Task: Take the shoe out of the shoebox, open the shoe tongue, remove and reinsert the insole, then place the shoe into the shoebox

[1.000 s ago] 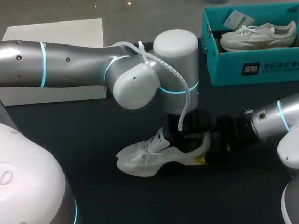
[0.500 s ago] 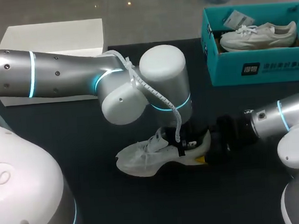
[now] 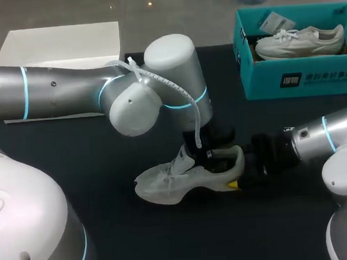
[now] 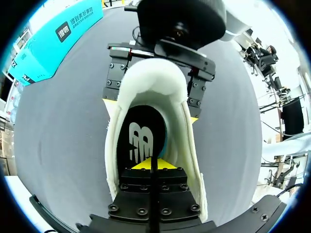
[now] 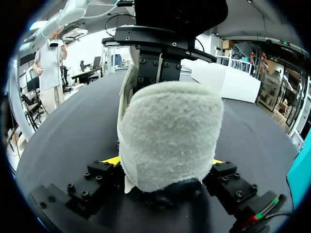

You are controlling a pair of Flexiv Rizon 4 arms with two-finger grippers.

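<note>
Presently, your stock of the table reads as follows.

- **Shoe** (image 3: 186, 178): white, out of the shoebox (image 3: 301, 80). It stands on its sole near the middle of the dark table (image 3: 109, 229), toe toward your left side and heel toward your right.
- **Right gripper** (image 3: 245, 171): clamped on the heel, with one yellow-tipped finger on each side.
- **Left gripper** (image 3: 208, 152): comes down from above into the shoe's mouth. In its wrist view the fingers are drawn together, with the yellow tips low inside the opening, just over the insole (image 4: 143, 141). Whether they pinch the insole's edge, you cannot tell.
- **Insole**: black, lying inside the shoe with its heel end in sight.
- **Tongue**: largely hidden by the left gripper, so you cannot tell how far it is folded open.
- **Shoebox**: teal, at the table's far right, well apart from the shoe, with a second pale shoe (image 3: 298, 41) lying in it.

Tally, by judgement:
- Taking the shoe out is done.
- The tongue is probably open enough, since the gripper reaches inside.
- The insole step is in hand, though you cannot say whether this is the pulling or the reseating.
- Returning the shoe to the shoebox is left.
</note>
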